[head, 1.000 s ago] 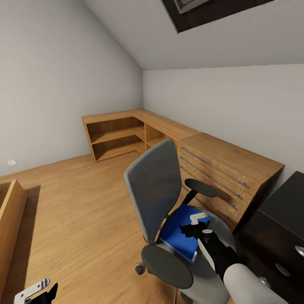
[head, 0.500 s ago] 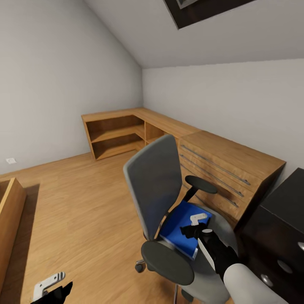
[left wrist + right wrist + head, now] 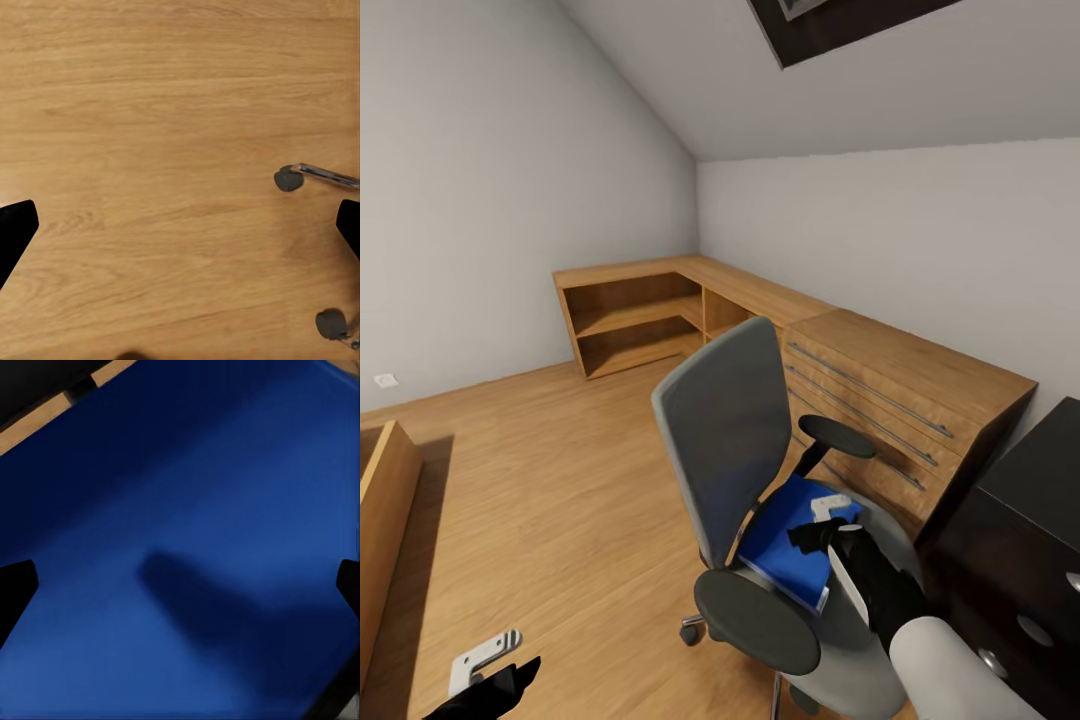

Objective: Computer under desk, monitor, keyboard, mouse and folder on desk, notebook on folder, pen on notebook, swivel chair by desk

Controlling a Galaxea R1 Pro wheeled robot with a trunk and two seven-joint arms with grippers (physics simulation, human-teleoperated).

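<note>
Bedroom floor, chair near right: my right gripper (image 3: 830,520) has dropped closer onto the folder (image 3: 785,545).
Jaws spread wide, holding nothing; left gripper (image 3: 485,665) likewise open, idle. Grasp looks next.

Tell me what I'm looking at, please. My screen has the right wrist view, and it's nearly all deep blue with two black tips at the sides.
Observer: That blue is the folder. The head view shows it lying on the seat of the swivel chair.
Operator: And the black tips?
Observer: They belong to the right gripper, which is open and poised over the folder. I cannot tell whether it touches.
Operator: Where's the other arm?
Observer: The left gripper is low over the wood floor and open. Its camera sees two of the chair's castors.
</note>
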